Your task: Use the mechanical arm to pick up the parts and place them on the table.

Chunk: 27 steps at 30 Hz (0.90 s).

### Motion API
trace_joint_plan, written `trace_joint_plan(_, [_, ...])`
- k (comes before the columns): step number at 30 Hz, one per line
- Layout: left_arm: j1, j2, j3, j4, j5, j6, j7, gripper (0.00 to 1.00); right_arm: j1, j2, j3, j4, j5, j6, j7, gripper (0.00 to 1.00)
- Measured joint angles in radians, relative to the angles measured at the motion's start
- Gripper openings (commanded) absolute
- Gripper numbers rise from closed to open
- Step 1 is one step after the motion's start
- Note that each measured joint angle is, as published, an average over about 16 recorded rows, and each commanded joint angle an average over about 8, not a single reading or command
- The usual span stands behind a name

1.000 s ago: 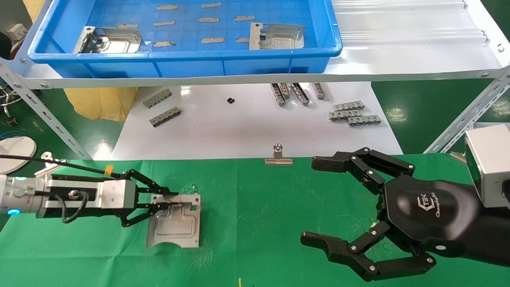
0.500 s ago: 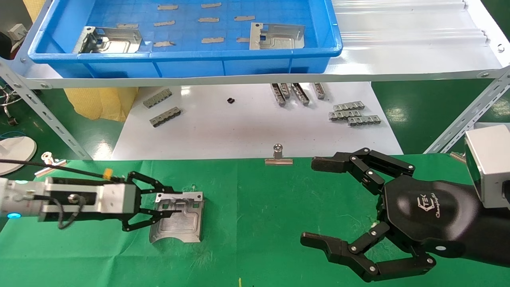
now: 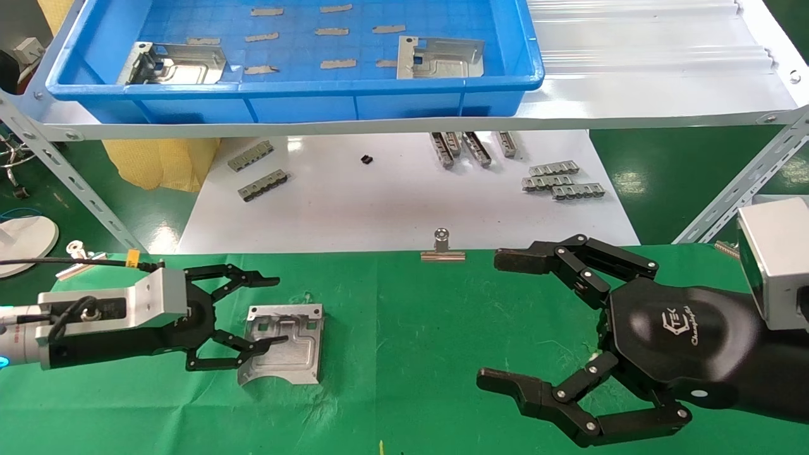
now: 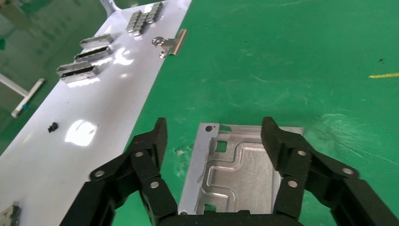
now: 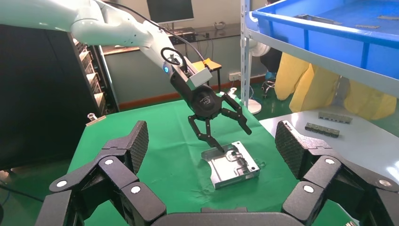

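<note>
A silver part [image 3: 283, 344] lies flat on the green table [image 3: 404, 316] at the left; it also shows in the left wrist view [image 4: 240, 172] and the right wrist view [image 5: 231, 165]. My left gripper [image 3: 270, 309] is open just above it, one finger over its near edge, the other beside its far side. It holds nothing. My right gripper [image 3: 490, 319] is open and empty over the table's right half. Two more parts [image 3: 174, 63] [image 3: 438, 57] lie in the blue bin [image 3: 297, 95] on the white shelf.
A glossy white board [image 3: 392, 196] behind the table holds several small grey comb-like strips [image 3: 559, 183] and a small black piece [image 3: 365, 160]. A silver binder clip [image 3: 442, 248] grips the cloth's far edge. Slanted shelf struts [image 3: 63, 177] stand at both sides.
My left gripper has opened and let go of the part, drawing back to the left. The part now lies flat on the cloth. The right arm has not moved.
</note>
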Motion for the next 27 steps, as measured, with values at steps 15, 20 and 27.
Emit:
trace_joint_plan(15, [0.047,-0.031,-0.036,-0.12,-0.036,-0.01,-0.09,1.0,0.0,0.0,0.0,0.0,0.0,0.0,0.0,1.0])
trace_joint_plan(20, [0.087,-0.056,-0.068,-0.218,-0.067,-0.019,-0.169,1.0,0.0,0.0,0.0,0.0,0.0,0.0,0.0,1.0])
trace_joint_plan(27, [0.148,-0.095,-0.114,-0.364,-0.114,-0.032,-0.287,1.0,0.0,0.0,0.0,0.0,0.0,0.0,0.0,1.0])
